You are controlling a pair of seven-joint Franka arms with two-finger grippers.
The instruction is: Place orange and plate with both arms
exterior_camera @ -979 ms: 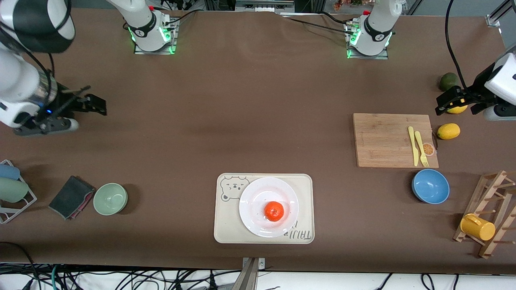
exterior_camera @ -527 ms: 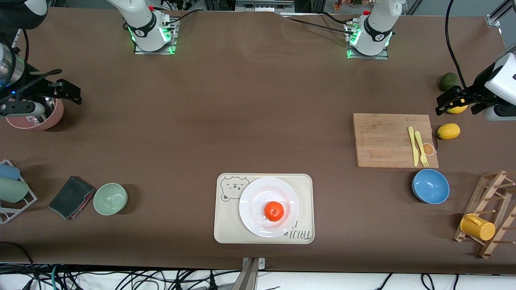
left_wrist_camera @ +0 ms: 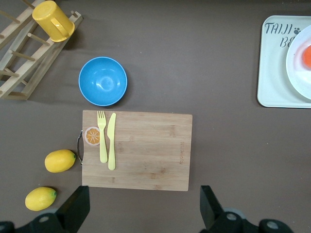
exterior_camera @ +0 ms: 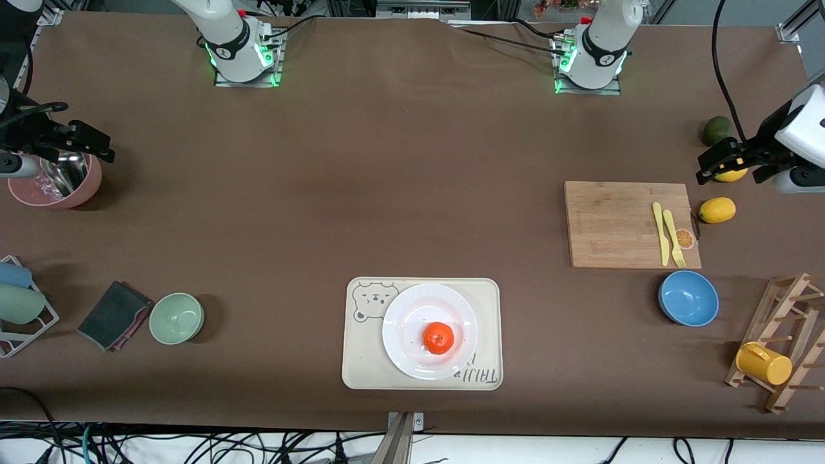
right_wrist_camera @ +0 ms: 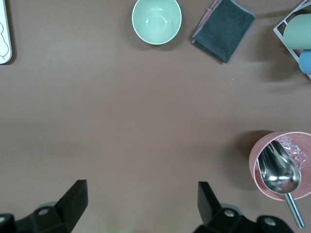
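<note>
Orange [exterior_camera: 438,338] stays on plate [exterior_camera: 403,341]; right gripper [exterior_camera: 77,138], spread, has retreated outward; left gripper [exterior_camera: 725,161] spread, unmoved.

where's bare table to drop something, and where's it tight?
Widest bare stretch: mid-table between the arm bases, the bear-print tray and the cutting board. Also bare between the green bowl and the tray. Tight at the left arm's end: lemons, blue bowl, wooden rack, left gripper. The right gripper is over bare table beside the pink bowl.

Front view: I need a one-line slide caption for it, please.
Orange on the white plate on the bear-print tray; both open grippers, left and right, hang over the table's ends.
</note>
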